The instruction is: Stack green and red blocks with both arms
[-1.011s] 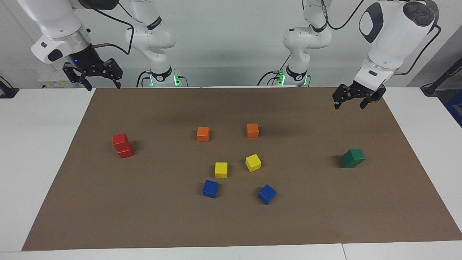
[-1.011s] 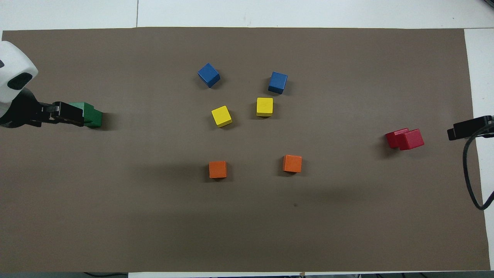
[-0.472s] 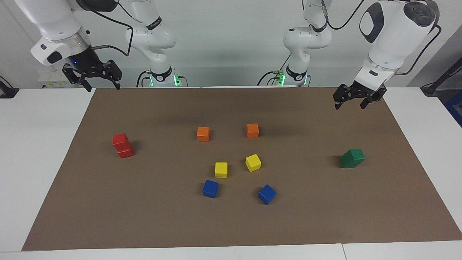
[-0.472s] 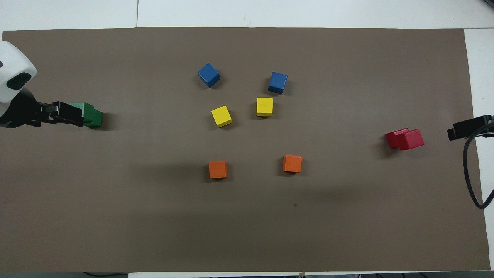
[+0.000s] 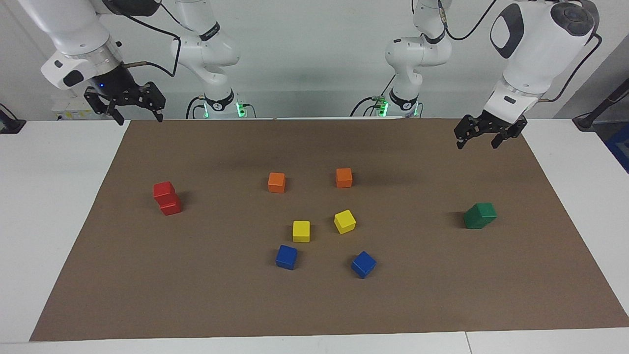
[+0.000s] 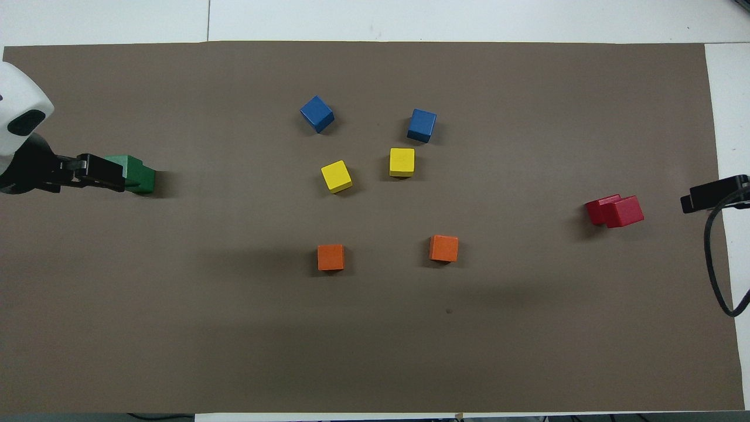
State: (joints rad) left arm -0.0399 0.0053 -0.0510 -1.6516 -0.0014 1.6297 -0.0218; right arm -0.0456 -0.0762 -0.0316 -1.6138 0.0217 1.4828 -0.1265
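A: Where are the task blocks now?

B: The two red blocks (image 5: 167,198) stand one on the other, a little twisted, toward the right arm's end of the brown mat (image 5: 314,305). The two green blocks (image 5: 480,215) are stacked in the same way toward the left arm's end.

A: And the grippers?

B: The right gripper (image 5: 136,114) is raised in the air over the middle of the mat's side edge, at its own end of the table. Its fingers are apart and hold nothing. The left gripper (image 5: 475,139) is raised over the mat about midway between the robots' edge and the opposite edge, at its own end. Its fingers are also apart and empty. From above it covers a part of the green blocks, but the facing view shows it well apart from them.

A: What else is on the mat?

B: Six other cubes are in the middle, between the two stacks. The two orange cubes (image 5: 276,182) are nearest to the robots, side by side with a gap. The two yellow cubes (image 5: 301,231) are farther from the robots than the orange ones, and the two blue cubes (image 5: 286,256) are the farthest.

A: Does something stand in the way?

B: Nothing touches either stack. The middle cubes are well apart from both, and the mat around each stack is bare.
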